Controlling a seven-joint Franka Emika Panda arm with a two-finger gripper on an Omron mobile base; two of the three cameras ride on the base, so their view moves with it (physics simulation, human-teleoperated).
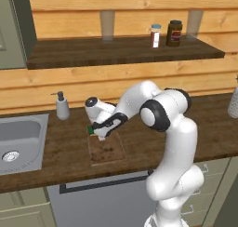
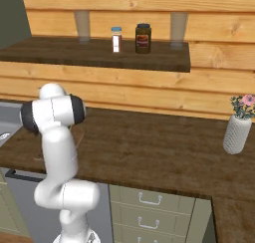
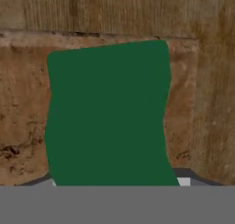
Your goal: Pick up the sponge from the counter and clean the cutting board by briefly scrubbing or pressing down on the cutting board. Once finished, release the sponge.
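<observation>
Your claw (image 1: 96, 132) is reaching down over the far-left corner of the cutting board (image 1: 108, 150), and it is clamping the sponge (image 1: 90, 130), whose green face is showing just at the claw's left side in the left base view. Through the hand view you are looking straight onto the sponge's green top (image 3: 108, 113), with the stained board (image 3: 23, 108) lying close behind it and the worktop (image 3: 114, 9) beyond its edge. That board is lying flat on the worktop (image 1: 60, 147), between the sink (image 1: 21, 137) and the arm, with a soap dispenser (image 1: 62, 106) standing behind.
</observation>
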